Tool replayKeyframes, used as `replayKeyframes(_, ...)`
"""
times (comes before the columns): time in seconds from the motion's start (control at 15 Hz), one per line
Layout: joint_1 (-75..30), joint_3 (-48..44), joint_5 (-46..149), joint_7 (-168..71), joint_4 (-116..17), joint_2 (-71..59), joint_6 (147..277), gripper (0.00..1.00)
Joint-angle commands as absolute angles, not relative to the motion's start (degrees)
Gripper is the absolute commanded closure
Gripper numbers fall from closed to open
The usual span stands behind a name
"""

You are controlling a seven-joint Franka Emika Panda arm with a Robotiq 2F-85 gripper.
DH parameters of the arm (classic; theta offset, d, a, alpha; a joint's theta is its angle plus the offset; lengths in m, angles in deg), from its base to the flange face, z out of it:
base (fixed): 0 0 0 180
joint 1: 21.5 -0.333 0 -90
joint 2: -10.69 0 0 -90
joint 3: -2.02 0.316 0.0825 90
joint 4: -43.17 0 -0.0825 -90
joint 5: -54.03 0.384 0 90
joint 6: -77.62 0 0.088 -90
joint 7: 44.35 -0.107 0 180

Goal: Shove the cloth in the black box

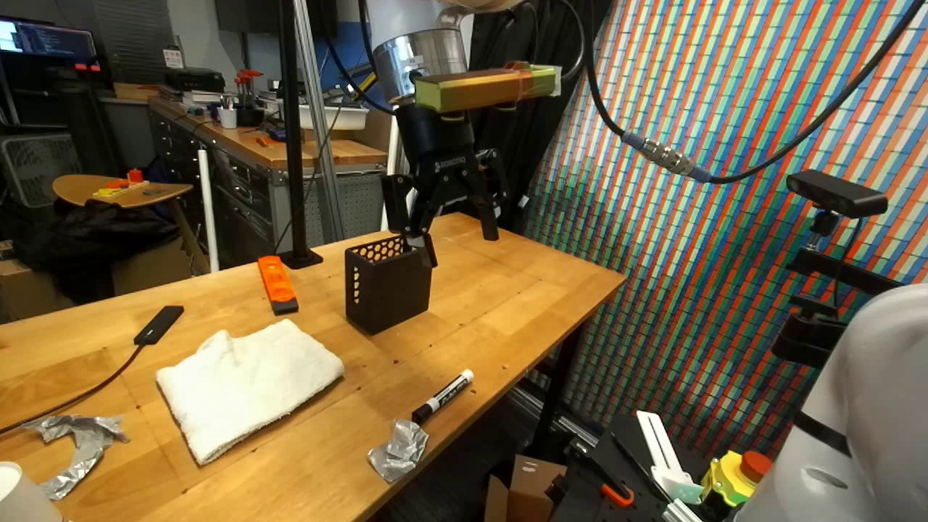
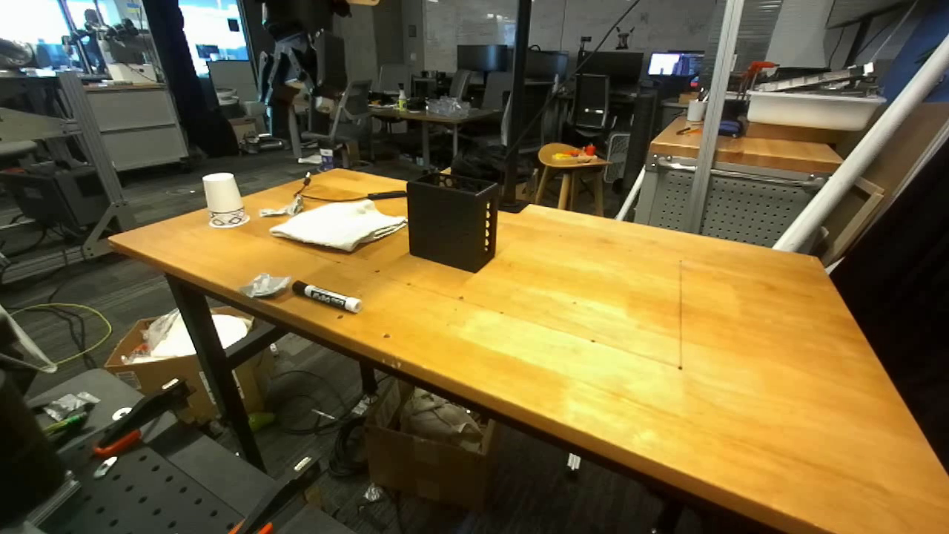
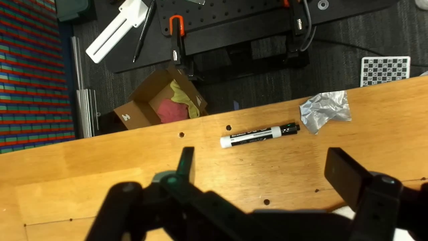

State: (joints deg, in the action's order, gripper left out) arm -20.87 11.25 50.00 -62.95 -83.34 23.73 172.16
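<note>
A folded white cloth lies flat on the wooden table; it also shows in an exterior view and at the lower right of the wrist view, partly hidden by my gripper. The black box stands upright beside the cloth, its open top facing up; it also shows in an exterior view. I cannot make it out in the wrist view. My gripper is open and empty, held above the table. One finger overlaps the box's rim in that view, but the gripper shows higher and apart from the box elsewhere.
A marker and crumpled foil lie by the table's edge. An orange tool lies behind the cloth. A cabled black hub, more foil and a paper cup are beyond it. A black post rises at the table's edge.
</note>
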Motion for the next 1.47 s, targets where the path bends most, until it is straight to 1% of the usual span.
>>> replayKeyframes(0.0, -24.26, 10.81, 52.65, -59.19, -82.52, 23.22, 175.14, 0.00)
replayKeyframes(0.2, -26.77, 11.01, 56.86, -55.59, -82.30, 22.52, 180.78, 0.00)
replayKeyframes(0.47, -29.26, 11.37, 61.17, -52.38, -81.66, 20.49, 191.61, 0.00)
replayKeyframes(0.73, -30.95, 12.21, 61.10, -50.39, -79.98, 16.18, 201.73, 0.00)
replayKeyframes(1.07, -32.60, 13.86, 57.09, -49.37, -77.67, 8.01, 211.35, 0.00)
replayKeyframes(1.4, -34.34, 13.22, 46.71, -50.91, -74.85, -2.20, 219.83, 0.00)
